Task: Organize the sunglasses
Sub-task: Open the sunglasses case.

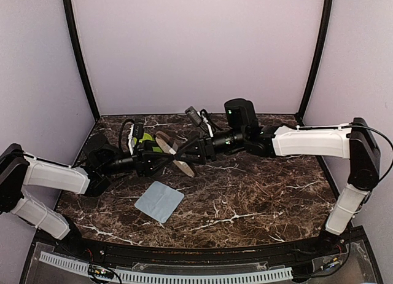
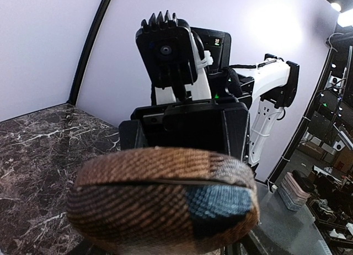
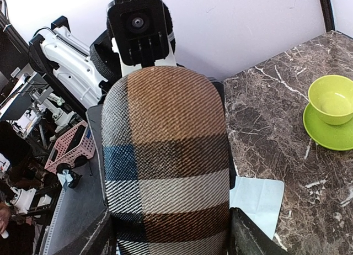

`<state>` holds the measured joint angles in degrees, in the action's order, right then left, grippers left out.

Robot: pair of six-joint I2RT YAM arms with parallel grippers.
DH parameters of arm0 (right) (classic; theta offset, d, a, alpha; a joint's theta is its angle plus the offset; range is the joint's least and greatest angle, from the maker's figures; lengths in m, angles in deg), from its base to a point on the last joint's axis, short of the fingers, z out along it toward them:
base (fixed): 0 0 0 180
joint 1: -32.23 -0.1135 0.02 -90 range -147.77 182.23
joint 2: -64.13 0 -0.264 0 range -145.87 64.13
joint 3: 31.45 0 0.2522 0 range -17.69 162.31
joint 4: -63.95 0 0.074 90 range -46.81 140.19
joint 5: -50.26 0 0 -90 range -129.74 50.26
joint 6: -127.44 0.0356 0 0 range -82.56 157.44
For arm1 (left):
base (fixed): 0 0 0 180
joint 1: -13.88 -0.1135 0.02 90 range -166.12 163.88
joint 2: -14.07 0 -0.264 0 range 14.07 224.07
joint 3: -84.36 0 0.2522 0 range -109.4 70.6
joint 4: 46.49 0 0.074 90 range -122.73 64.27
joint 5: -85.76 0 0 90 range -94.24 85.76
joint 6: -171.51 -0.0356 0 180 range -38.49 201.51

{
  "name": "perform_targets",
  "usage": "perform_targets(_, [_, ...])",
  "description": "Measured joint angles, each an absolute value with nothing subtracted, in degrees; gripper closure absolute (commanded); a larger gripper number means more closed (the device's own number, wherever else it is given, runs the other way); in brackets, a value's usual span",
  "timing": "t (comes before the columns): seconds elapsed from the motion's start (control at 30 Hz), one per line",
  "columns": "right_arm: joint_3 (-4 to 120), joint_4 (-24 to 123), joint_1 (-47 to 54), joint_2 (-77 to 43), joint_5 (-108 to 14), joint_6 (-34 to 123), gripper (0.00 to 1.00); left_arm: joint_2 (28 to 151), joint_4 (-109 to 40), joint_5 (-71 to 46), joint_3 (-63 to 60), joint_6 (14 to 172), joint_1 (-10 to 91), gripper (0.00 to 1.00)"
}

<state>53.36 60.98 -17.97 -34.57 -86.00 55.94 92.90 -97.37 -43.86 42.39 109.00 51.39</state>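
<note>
Left claw met the brown plaid fabric glasses case with its fingers, grip not discernible; right claw met the case's far end, still part open.

The plaid case crowds both wrist views, running off the bottom edge and hiding the fingers of the left gripper (and most of the blue cloth).
</note>
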Motion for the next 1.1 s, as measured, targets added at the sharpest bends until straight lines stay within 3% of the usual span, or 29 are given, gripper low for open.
perform_targets(0.57, [53.3,61.0,-18.0,-35.0,-86.4,56.1,0.29,92.9,-97.3,-43.8,42.6,109.0,51.4,1.0])
perform_targets(0.73, [53.3,60.9,-18.0,-35.1,-86.4,55.9,0.36,92.9,-97.4,-43.7,42.8,109.0,51.4,1.0])
perform_targets(0.93, [53.3,60.9,-17.8,-35.2,-86.7,54.8,0.52,92.9,-97.8,-43.8,43.2,109.7,51.4,1.0])
perform_targets(1.1, [53.2,61.2,-17.2,-35.2,-88.8,55.4,0.53,92.9,-98.8,-44.4,43.7,109.7,51.4,1.0])
